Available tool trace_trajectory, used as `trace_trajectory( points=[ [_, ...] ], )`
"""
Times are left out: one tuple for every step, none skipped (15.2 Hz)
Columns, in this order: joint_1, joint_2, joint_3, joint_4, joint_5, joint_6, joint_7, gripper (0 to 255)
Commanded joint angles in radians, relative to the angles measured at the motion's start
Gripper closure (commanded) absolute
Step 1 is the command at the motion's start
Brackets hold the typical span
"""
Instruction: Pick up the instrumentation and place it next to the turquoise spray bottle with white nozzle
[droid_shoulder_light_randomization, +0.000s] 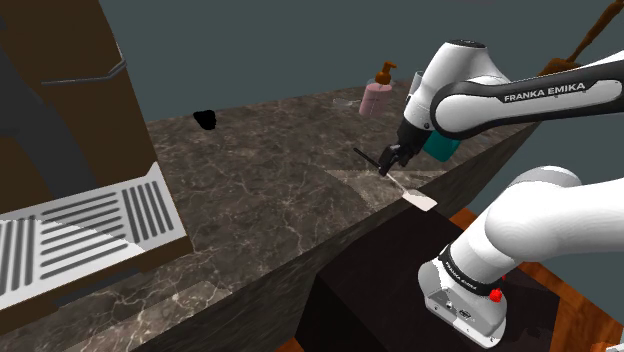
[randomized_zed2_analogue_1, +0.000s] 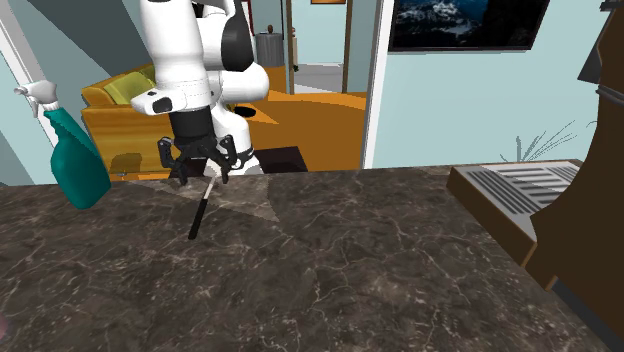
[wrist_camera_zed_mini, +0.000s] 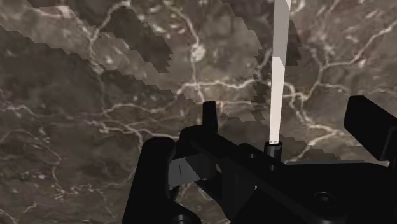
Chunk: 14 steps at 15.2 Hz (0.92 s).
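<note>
Gripper (wrist_camera_zed_mini: 289, 116) fingers stand apart astride the spatula-like instrument (wrist_camera_zed_mini: 277, 95) near the counter (droid_shoulder_light_randomization: 260, 190) edge; recommend centring, then closing on its neck before lifting.

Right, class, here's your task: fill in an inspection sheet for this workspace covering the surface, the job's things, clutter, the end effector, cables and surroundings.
Surface: dark veined marble countertop.
Job's things: spatula-like tool with a black handle and white blade, by the counter's edge; turquoise spray bottle with a white nozzle, upright nearby.
Clutter: pink pump bottle; small black object; grey ribbed tray.
End effector: end effector open, low over the tool, fingers on either side of it, not clasping.
Cables: nothing seen.
Surroundings: mustard sofa; dark wall picture; robot stand.
</note>
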Motion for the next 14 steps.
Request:
trace_trajectory(
  points=[
    [0.000,0.000,0.000,0.000,0.000,0.000,0.000,0],
    [0.000,0.000,0.000,0.000,0.000,0.000,0.000,0],
    [0.001,-0.031,0.003,0.020,0.004,-0.051,0.000,0],
    [0.003,-0.058,0.006,0.042,0.007,-0.101,-0.001,0],
    [0.004,-0.082,0.009,0.066,0.011,-0.147,-0.001,0],
    [0.005,-0.098,0.012,0.085,0.013,-0.183,-0.001,0],
    [0.005,-0.098,0.012,0.085,0.013,-0.183,-0.001,0],
    [0.005,-0.098,0.012,0.085,0.013,-0.183,-0.001,0],
    [0.005,-0.098,0.012,0.085,0.013,-0.183,-0.001,0],
    [0.005,-0.098,0.012,0.085,0.013,-0.183,-0.001,0],
    [0.005,-0.098,0.012,0.085,0.013,-0.183,-0.001,0],
    [0.005,-0.098,0.012,0.085,0.013,-0.183,-0.001,0],
    [0.005,-0.098,0.012,0.085,0.013,-0.183,-0.001,0],
    [0.005,-0.098,0.012,0.085,0.013,-0.183,-0.001,0]
  ],
)
